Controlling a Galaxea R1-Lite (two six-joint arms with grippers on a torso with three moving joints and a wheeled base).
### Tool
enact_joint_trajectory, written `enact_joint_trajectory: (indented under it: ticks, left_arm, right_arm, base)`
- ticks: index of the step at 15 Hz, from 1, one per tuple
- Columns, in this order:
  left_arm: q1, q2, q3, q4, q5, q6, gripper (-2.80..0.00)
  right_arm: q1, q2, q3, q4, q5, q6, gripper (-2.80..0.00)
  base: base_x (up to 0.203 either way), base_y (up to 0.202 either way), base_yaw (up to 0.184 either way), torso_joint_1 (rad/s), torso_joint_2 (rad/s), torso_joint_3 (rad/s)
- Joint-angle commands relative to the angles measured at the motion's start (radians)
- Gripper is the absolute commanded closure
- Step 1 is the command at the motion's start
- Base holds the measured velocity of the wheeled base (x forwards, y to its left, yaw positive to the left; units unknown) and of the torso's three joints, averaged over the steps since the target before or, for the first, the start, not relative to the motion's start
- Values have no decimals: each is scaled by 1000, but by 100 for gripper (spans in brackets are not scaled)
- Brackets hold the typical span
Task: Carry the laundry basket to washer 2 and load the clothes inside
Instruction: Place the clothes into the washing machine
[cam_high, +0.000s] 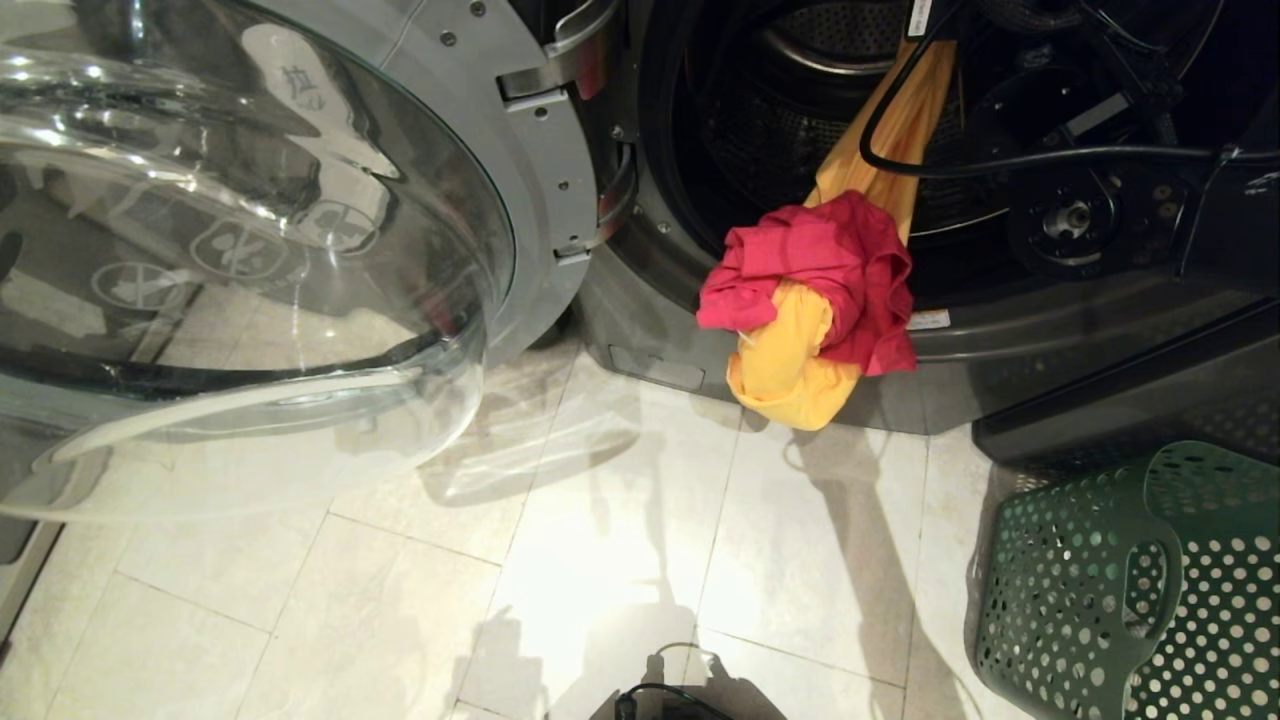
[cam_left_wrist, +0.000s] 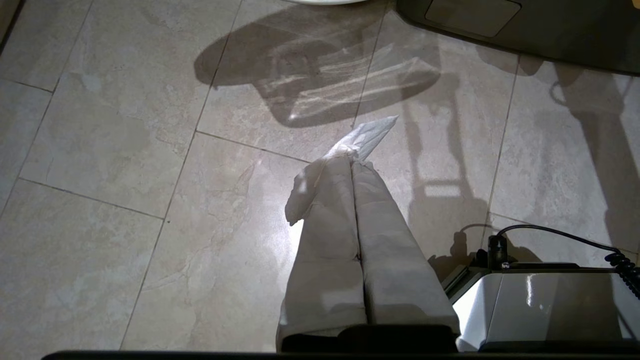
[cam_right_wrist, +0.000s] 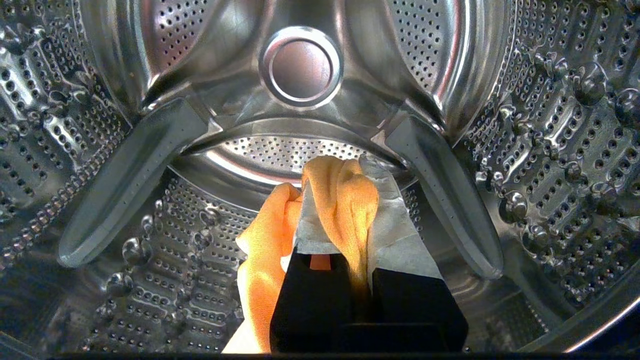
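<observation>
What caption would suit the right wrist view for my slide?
Right gripper, shut on an orange garment, reaching inside the washer's perforated steel drum.

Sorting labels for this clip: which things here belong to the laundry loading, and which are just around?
Job: right gripper shut on yellow garment; red garment; washer drum; open door; laundry basket.
Around: floor tiles; left gripper, idle.

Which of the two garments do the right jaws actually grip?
The yellow garment: the right gripper pinches it inside the drum, while the red garment only drapes around it at the washer's opening.
</observation>
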Motion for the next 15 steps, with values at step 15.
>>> enact_joint_trajectory:
  ticks: [15]
  left_arm:
    - [0, 2, 0, 0, 0, 0, 0]
  right_arm:
    - [-4, 72, 0, -18, -3, -3, 0]
  base:
    - [0, 0, 0, 0, 0, 0]
